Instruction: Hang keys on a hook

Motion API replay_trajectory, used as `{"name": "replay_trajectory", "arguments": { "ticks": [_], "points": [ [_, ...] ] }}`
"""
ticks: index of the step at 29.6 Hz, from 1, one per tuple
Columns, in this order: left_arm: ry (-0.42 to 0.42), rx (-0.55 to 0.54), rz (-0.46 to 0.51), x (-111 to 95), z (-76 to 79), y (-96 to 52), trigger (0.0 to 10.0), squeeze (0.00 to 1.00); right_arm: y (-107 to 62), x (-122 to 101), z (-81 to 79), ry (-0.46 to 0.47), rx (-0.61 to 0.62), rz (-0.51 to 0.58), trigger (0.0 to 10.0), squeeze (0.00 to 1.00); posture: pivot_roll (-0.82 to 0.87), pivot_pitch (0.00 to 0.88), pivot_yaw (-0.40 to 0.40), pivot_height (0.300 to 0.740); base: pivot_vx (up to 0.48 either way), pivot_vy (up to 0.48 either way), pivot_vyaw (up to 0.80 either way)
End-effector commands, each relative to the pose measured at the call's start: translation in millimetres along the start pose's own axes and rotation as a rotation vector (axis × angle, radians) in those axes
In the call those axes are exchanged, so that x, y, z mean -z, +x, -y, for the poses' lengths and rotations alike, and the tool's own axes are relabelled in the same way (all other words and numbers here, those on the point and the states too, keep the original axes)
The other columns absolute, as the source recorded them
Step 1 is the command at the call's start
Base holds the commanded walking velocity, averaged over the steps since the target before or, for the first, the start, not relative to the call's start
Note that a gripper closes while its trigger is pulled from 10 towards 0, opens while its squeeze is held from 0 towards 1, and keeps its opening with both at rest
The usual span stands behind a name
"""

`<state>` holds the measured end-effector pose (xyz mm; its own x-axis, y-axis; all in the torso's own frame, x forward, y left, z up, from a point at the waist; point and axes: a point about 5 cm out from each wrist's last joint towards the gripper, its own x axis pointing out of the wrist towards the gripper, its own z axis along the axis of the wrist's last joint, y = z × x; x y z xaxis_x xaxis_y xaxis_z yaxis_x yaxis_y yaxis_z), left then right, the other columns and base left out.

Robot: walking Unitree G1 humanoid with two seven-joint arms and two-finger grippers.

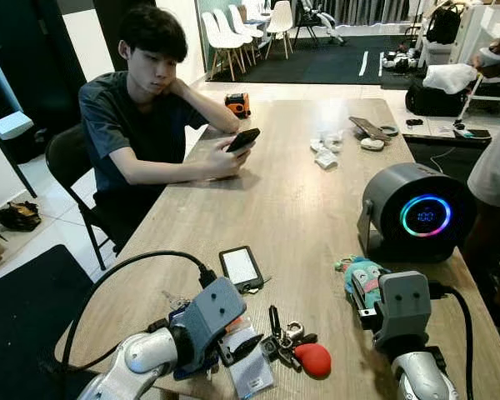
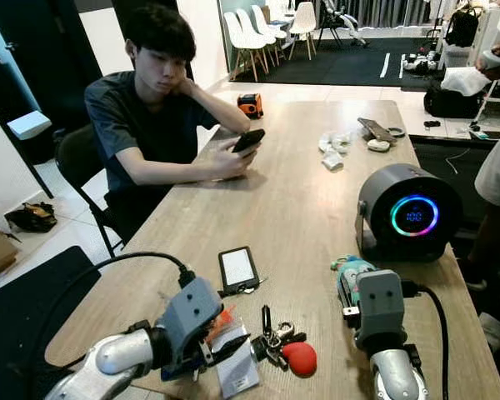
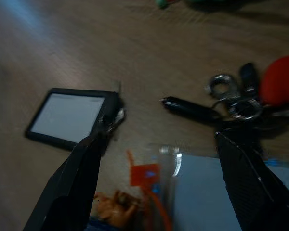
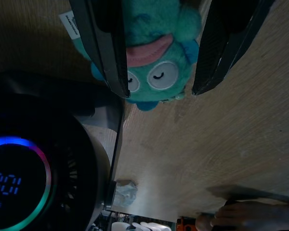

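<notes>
The key bunch (image 1: 285, 336), with a black fob, metal rings and a red ball (image 1: 314, 360), lies on the wooden table (image 1: 275, 200) near its front edge. My left gripper (image 1: 248, 343) is just left of the keys, low over the table and open. In the left wrist view its right finger lies across a plastic-sleeved card (image 3: 207, 192), and the keys (image 3: 231, 103) lie just beyond the fingertips. My right gripper (image 4: 160, 90) is open over a teal plush toy (image 1: 356, 271), one finger on each side of it.
A small dark-framed screen device (image 1: 241, 267) lies beyond the left gripper. A round grey unit with a glowing ring (image 1: 417, 212) stands just behind the plush. A person (image 1: 150, 108) sits at the table's left side holding a phone. Another person (image 1: 496, 167) stands at the right edge.
</notes>
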<state>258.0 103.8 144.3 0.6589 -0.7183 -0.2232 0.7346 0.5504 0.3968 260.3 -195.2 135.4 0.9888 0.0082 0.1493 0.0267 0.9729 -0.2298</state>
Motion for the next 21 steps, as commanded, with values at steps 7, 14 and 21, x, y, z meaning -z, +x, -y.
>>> {"name": "replay_trajectory", "arguments": {
  "ticks": [7,14,21],
  "points": [
    [0.052,-0.021,-0.067,17,-5.9,-5.2,8.6,0.00,-2.8,5,-1.5,0.004,-0.003,-0.017,10.0,0.00,-0.03,0.121,0.104,0.740,0.000,0.000,0.00],
    [0.070,-0.037,-0.123,32,-22.1,-25.1,6.5,0.00,-3.7,6,-0.9,0.005,-0.002,-0.021,10.0,0.00,-0.03,0.126,0.102,0.740,0.000,0.000,0.00],
    [0.090,-0.051,-0.142,37,-29.9,-32.4,4.7,0.00,-3.2,7,-1.7,0.007,-0.004,-0.022,10.0,0.00,-0.02,0.129,0.101,0.740,0.000,0.000,0.00]
  ]
}}
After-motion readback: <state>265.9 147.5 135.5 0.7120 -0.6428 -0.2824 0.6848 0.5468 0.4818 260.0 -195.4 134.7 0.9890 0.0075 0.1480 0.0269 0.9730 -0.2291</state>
